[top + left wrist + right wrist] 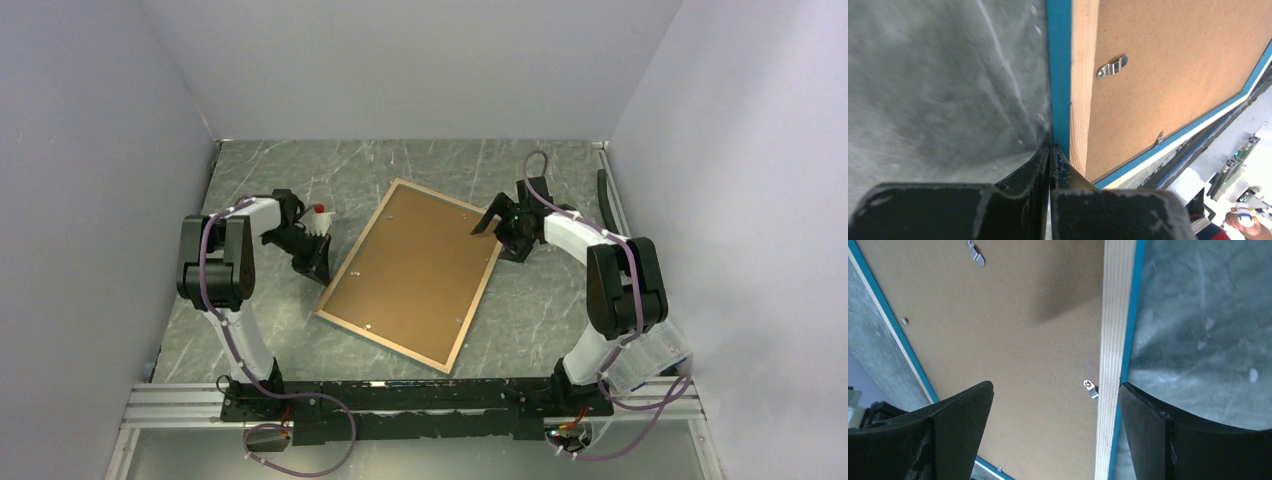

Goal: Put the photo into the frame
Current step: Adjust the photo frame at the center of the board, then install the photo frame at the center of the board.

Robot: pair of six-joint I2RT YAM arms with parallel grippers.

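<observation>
The frame (358, 247) lies face down and slanted in the middle of the table, pale wood back rim up, with the brown backing board (410, 272) inside it. The photo is not in view. My left gripper (320, 272) is shut and empty, its tip (1050, 150) against the turquoise outer edge of the frame's left side (1060, 75). My right gripper (497, 238) is open and straddles the frame's right rim (1118, 315): one finger (963, 415) is over the backing board (1013, 315), the other (1158, 425) is outside over the table.
Small metal clips (1112, 66) (1091, 388) sit along the rim on the backing board. A small white and red object (320, 218) shows by the left wrist. Grey walls close in on three sides. A clear plastic box (650, 355) sits by the right arm's base.
</observation>
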